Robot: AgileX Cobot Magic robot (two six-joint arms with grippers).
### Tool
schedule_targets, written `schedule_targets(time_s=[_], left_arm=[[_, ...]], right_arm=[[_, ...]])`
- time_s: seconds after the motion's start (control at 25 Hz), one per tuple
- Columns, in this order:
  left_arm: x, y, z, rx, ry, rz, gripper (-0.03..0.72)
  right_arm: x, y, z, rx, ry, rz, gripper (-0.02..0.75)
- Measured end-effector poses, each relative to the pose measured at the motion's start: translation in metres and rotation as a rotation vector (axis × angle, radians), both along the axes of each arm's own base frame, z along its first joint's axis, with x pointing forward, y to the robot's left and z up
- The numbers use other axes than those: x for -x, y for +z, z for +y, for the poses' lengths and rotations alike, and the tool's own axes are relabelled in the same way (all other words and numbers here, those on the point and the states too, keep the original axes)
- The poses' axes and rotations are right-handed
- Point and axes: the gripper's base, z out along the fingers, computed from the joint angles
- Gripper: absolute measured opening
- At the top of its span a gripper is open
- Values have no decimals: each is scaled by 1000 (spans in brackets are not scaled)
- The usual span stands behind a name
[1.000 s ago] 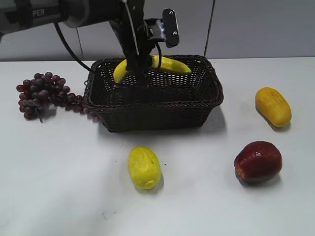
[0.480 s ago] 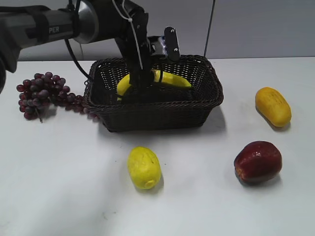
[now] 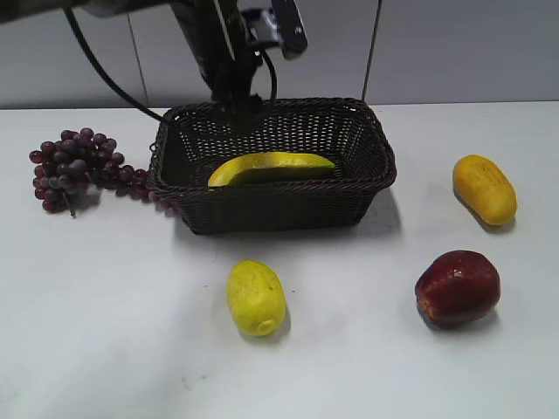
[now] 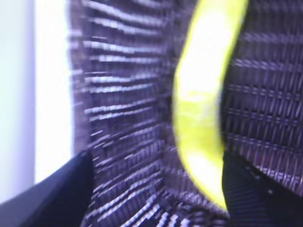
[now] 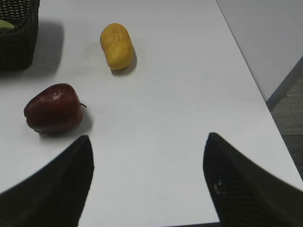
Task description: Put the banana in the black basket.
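Note:
The banana [image 3: 271,166] lies flat on the floor of the black basket [image 3: 279,205], which stands at the middle back of the table. My left gripper [image 3: 234,98] hangs above the basket's back rim, clear of the banana. In the blurred left wrist view the banana [image 4: 203,104] lies on the basket's weave [image 4: 123,142], and my left gripper [image 4: 156,189] is open with nothing between its fingers. My right gripper [image 5: 147,165] is open and empty over bare table at the right; it does not show in the exterior view.
A bunch of dark grapes [image 3: 74,166] lies left of the basket. A yellow lemon-like fruit [image 3: 255,297] lies in front of it. A red apple [image 3: 458,286] and an orange-yellow mango-like fruit [image 3: 485,188] lie at the right. The table's right edge [image 5: 246,71] is near.
My left gripper let go of the banana and rose out of the basket. The banana dropped from its raised, held position to the basket floor.

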Motion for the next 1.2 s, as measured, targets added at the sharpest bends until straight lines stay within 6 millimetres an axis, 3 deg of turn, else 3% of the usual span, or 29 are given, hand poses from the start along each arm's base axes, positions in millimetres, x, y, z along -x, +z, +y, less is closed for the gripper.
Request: schedule_targets(time_s=[0.12,0.24,0.52,0.68,0.88,1.2], left_arm=[[1,39,21,71,116,-33,619],[-2,68,56,105,285,-37,611],[-4,115,149,231,798,-12,590],[-4,124,183,289,959,9,587],[8,118,198,354,1020,118,587],[66,99,231,286,1110,236,587]], right_arm=[[0,0,0,0,0,0,551],[0,0,0,0,0,0,551],[0,0,0,0,0,0,551],[0,0,0,0,0,0,551],[0,0,0,0,0,0,551],[0,0,0,0,0,0,551]])
